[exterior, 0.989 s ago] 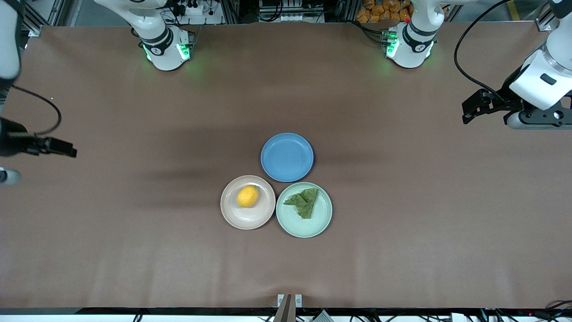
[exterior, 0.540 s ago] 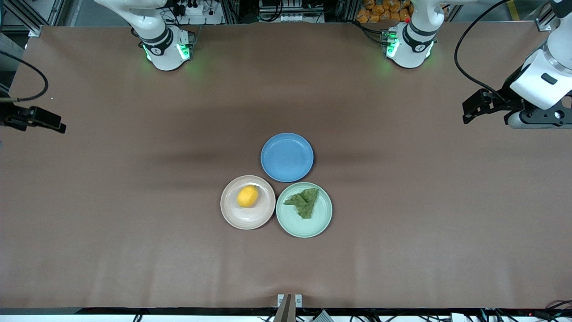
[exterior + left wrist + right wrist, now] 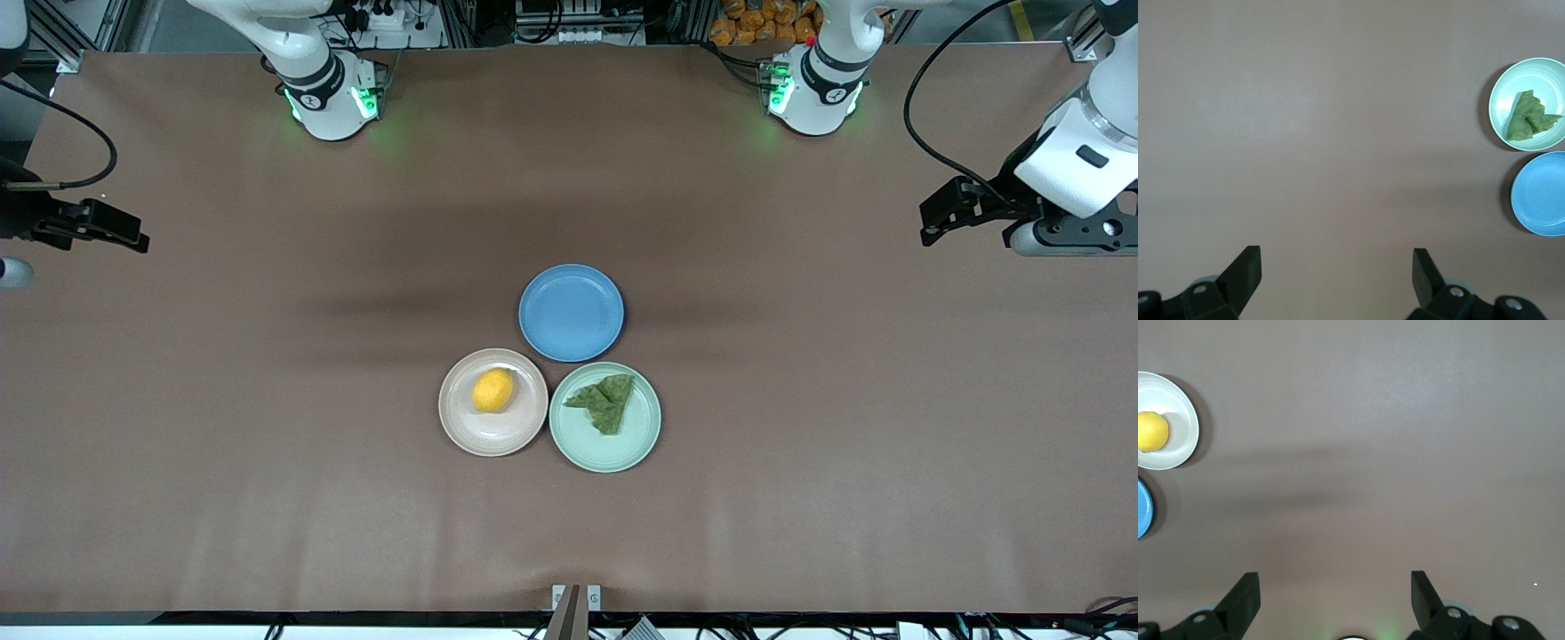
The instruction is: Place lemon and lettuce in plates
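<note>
The yellow-orange lemon lies in the beige-pink plate. The dark green lettuce lies in the mint green plate beside it. My left gripper hangs open and empty over the left arm's end of the table, well away from the plates. My right gripper hangs open and empty over the right arm's end. The left wrist view shows the open left gripper, the lettuce and the mint plate. The right wrist view shows the open right gripper, the lemon and the beige-pink plate.
An empty blue plate sits just farther from the front camera than the two plates, touching their rims; it also shows in the left wrist view. The brown table is bare around the plates. The arm bases stand along the table's top edge.
My right gripper has moved along its end of the table toward the arm bases, then shifted slightly inward. The left arm, the lemon and the lettuce have not moved.
</note>
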Tool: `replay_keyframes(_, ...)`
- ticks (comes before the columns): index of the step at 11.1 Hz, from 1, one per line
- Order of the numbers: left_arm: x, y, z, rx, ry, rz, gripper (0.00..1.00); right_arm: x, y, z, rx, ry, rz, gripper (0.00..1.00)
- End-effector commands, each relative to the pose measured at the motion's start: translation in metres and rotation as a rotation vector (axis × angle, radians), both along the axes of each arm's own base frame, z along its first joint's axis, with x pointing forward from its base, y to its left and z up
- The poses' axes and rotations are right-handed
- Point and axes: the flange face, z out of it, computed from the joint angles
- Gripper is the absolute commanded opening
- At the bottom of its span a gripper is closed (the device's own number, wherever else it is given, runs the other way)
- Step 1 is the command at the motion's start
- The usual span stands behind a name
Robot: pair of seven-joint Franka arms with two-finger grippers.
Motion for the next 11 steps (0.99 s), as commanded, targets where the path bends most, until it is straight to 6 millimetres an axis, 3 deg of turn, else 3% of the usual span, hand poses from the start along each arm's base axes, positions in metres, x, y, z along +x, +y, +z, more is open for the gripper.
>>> replay_keyframes(1, -0.0034, 0.0001, 0.0056, -0.002, 0.003, -0.01, 1.0, -0.0139, 0.0023, 0.0035, -0.019, -0.014, 0.003, 1.0)
replay_keyframes(11, -0.0035, -0.0009, 0.0063, -0.004, 0.002, -0.015, 1.0, -0.0186, -0.0012, 0.0113, -0.022, -0.012, 0.005, 1.0)
